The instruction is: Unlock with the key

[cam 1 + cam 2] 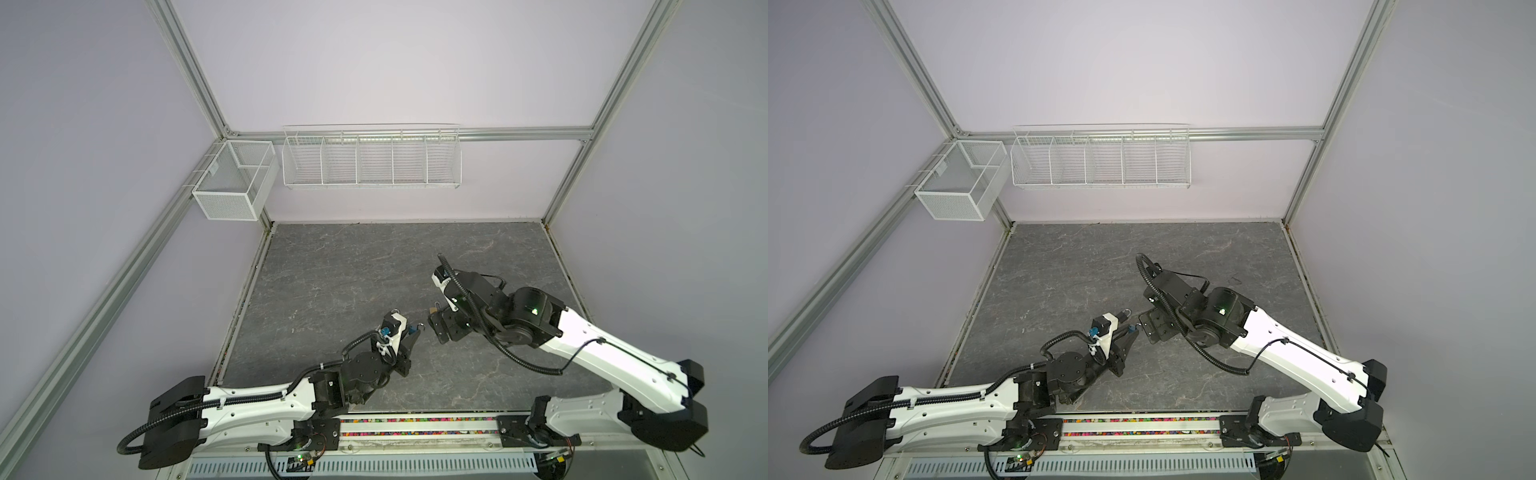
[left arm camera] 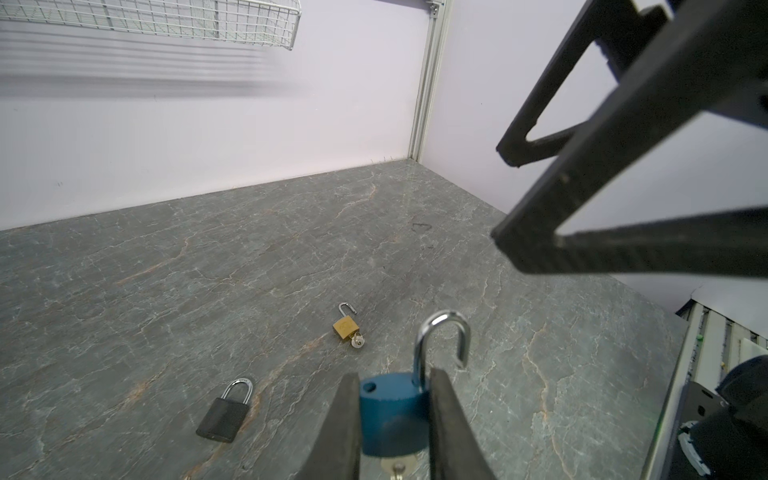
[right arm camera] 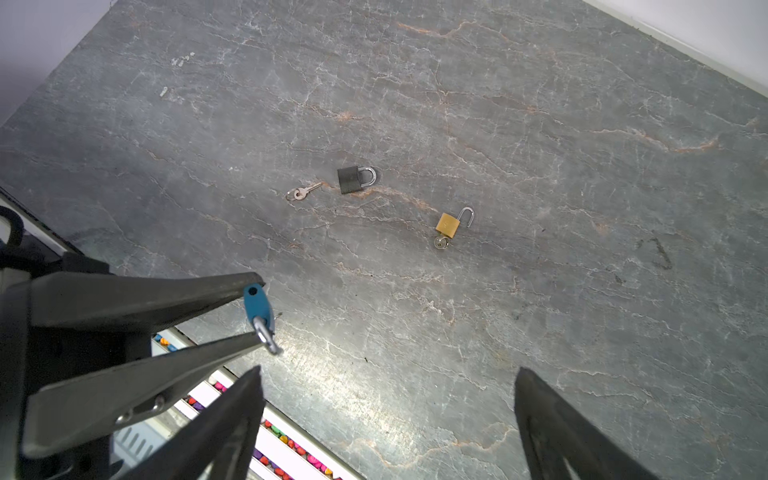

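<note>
A blue padlock (image 2: 392, 415) is clamped by its body between my left gripper's (image 2: 393, 376) fingers and held above the table. Its silver shackle (image 2: 442, 332) stands swung open, and a key (image 2: 397, 464) sits in the base of the lock. In the right wrist view the same blue padlock (image 3: 255, 303) shows between the left gripper's fingertips. My right gripper (image 3: 388, 372) is wide open with nothing in it, a short way from the lock. Both top views show the two grippers (image 1: 413, 332) (image 1: 436, 330) facing each other near the table's middle front.
On the grey stone table (image 3: 540, 124) lie a black padlock (image 3: 352, 179) with its shackle shut, a loose key (image 3: 302, 192) beside it, and a brass padlock (image 3: 448, 224) with open shackle and a key in it. White wire baskets (image 1: 372, 160) hang on the back wall.
</note>
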